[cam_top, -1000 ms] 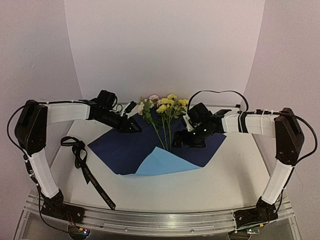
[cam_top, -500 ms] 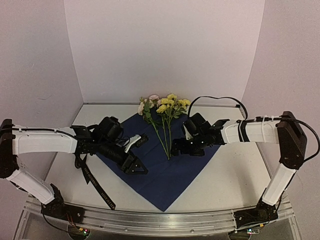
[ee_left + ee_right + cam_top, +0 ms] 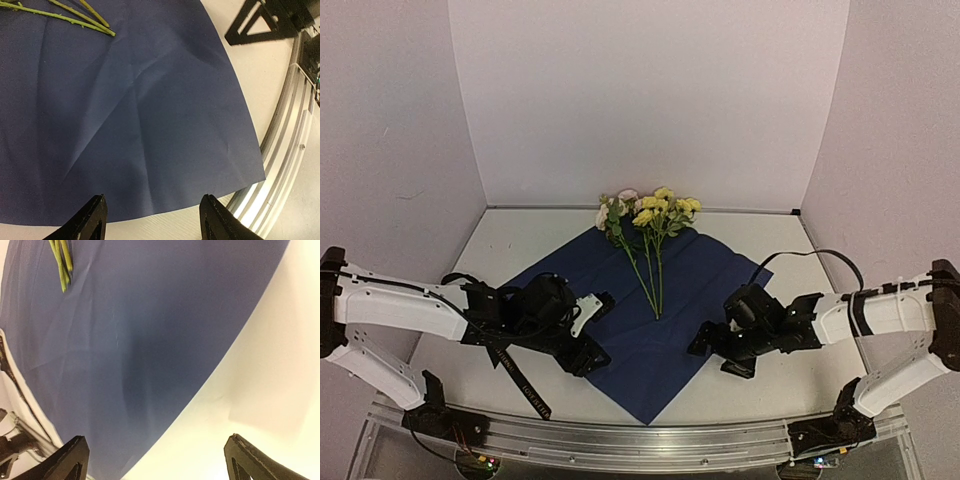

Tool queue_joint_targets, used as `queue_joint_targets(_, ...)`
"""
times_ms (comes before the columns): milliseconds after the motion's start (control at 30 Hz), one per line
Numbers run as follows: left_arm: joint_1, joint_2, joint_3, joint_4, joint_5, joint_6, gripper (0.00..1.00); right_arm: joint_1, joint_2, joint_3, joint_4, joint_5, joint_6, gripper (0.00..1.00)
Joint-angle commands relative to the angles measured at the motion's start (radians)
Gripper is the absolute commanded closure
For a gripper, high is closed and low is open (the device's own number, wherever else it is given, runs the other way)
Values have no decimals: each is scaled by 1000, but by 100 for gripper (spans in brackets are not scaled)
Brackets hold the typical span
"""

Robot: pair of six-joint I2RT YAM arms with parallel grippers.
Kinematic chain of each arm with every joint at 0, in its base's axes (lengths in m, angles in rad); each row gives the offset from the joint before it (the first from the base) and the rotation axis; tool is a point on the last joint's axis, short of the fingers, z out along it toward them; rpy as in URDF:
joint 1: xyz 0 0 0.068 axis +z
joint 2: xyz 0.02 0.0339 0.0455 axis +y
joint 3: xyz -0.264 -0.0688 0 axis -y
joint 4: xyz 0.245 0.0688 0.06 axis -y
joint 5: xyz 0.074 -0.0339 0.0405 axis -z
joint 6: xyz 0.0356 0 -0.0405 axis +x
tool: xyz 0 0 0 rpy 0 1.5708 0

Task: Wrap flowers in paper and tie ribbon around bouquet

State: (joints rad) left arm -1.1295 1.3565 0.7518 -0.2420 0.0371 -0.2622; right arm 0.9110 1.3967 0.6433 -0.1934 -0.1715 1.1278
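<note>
- Both sets of jaws stand apart and empty: left gripper point(image 3: 152, 220), right gripper point(image 3: 155, 460).
- Long black lettered ribbon point(image 3: 525, 388) lies loose, untied, to our left.
- Large thin paper sheet point(image 3: 660, 360) lies flat, navy face up; we judge wrapping unstarted.
- Yellow-and-pink flowers point(image 3: 650, 212) rest across its far corner.

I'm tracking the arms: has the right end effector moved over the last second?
Yes: the right end effector drew back from the flowers, toward the near rail.
</note>
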Motion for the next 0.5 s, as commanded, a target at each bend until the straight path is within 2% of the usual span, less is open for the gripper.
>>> queue_joint_targets(0,-17,-45,14,61,-114,-34,34,63,7,-63,230,7,312,4)
queue_joint_targets(133,-43,-61,24,56,-134,-28,34,96,14,-143,346,19,456,9)
queue_joint_targets(467,-98,-92,56,42,-214,22,34,142,185,-165,669,9,673,51)
